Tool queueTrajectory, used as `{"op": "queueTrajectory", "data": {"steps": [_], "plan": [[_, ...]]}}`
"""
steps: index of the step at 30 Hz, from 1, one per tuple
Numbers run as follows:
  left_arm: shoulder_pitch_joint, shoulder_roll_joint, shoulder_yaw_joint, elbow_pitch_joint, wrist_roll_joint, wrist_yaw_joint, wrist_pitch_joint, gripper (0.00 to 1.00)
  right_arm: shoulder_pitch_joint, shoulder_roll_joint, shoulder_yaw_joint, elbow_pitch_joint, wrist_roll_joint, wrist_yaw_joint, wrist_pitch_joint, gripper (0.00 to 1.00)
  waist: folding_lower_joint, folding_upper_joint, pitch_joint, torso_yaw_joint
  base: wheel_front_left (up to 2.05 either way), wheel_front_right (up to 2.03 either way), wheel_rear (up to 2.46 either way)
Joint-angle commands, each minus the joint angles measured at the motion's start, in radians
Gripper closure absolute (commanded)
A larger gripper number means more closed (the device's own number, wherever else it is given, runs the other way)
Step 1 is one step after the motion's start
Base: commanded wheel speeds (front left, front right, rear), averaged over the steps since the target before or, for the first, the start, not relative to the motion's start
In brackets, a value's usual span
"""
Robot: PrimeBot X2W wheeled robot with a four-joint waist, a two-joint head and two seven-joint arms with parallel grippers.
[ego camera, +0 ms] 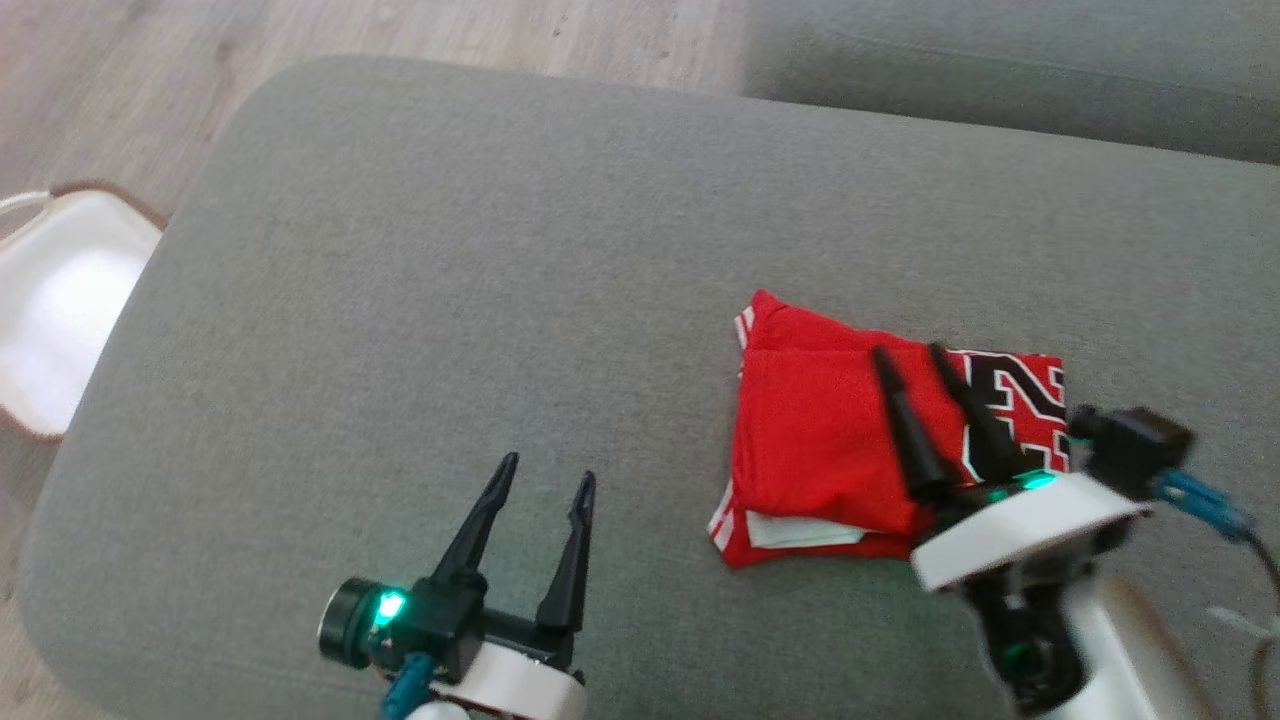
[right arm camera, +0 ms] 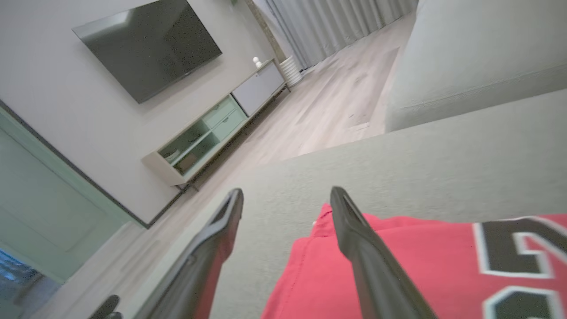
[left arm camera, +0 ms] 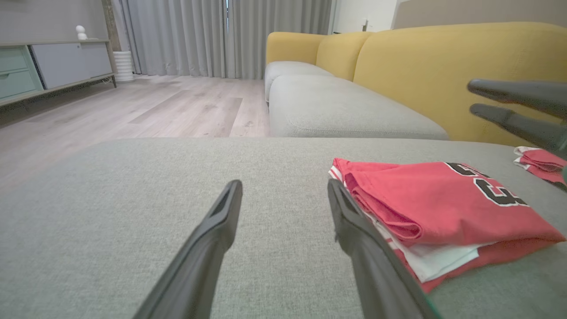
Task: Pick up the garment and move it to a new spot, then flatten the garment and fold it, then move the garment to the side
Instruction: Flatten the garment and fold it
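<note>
Dark fingers of the right gripper [ego camera: 909, 352] are spread and empty, held above the jersey [ego camera: 820, 440] without touching it. The jersey lies folded directly beneath them on the grey cushion [ego camera: 450, 250]. It is a red, flat rectangle with white-edged black numerals right of the fingers, striped trim at the corners and a white layer along the near edge. The left gripper [ego camera: 550, 468] is also spread and empty, off to the jersey's left.
</note>
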Motion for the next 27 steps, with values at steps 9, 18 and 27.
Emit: {"op": "queueTrajectory", "data": {"steps": [9, 18, 27], "plan": [[0.061, -0.025, 0.135, -0.057, -0.034, 0.006, -0.010, 0.00, 0.070, -0.109, -0.138, -0.004, -0.148, -0.001, -0.240, 0.00, 0.0000, 0.0000, -0.090, -0.110, 0.00, 0.00, 0.00], [0.124, -0.040, 0.208, -0.071, -0.020, -0.001, -0.010, 0.00, 0.208, -0.131, -0.202, 0.067, -0.296, -0.001, -0.301, 0.00, 0.0000, 0.0000, -0.129, -0.177, 0.00, 0.00, 0.00], [0.159, -0.054, 0.246, -0.084, 0.038, -0.014, -0.010, 0.00, 0.254, -0.081, -0.220, 0.045, -0.429, -0.001, -0.301, 0.00, 0.0000, 0.0000, -0.132, -0.201, 0.00, 0.00, 0.00]]}}
